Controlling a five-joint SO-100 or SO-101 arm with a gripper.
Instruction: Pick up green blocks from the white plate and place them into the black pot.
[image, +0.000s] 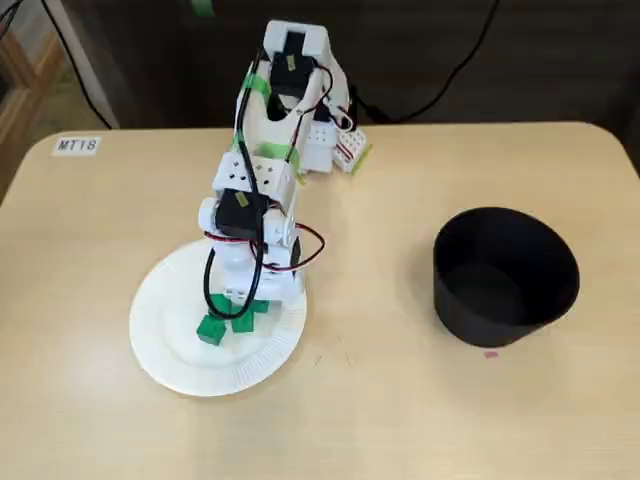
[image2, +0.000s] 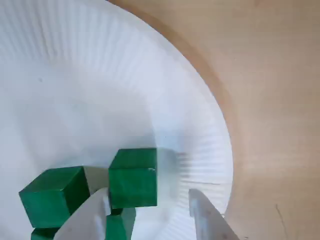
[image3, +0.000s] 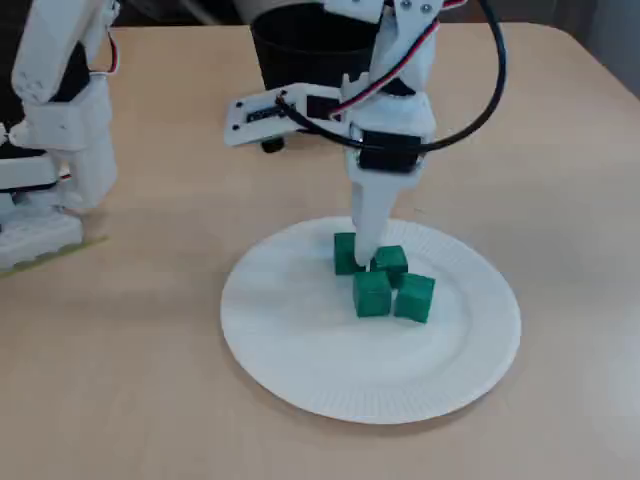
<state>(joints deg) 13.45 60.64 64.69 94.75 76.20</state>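
Note:
A white paper plate (image: 170, 345) (image2: 75, 75) (image3: 300, 350) holds several green blocks (image: 210, 328) (image3: 372, 293) bunched together. My gripper (image: 240, 305) (image3: 365, 262) points down into the bunch and is open. In the wrist view its white fingers (image2: 87, 217) stand on either side of one green block (image2: 132, 177), the left finger close against it and the right one apart. My gripper (image2: 147, 195) is not shut on anything. Another block (image2: 52, 195) lies to its left. The black pot (image: 505, 275) (image3: 300, 45) stands away from the plate and looks empty.
The arm's base (image: 290, 100) (image3: 60, 120) stands at the table's back edge, with a small board (image: 345, 150) beside it. A label (image: 77, 145) is stuck at the back left. Bare tabletop (image: 370, 380) lies between plate and pot.

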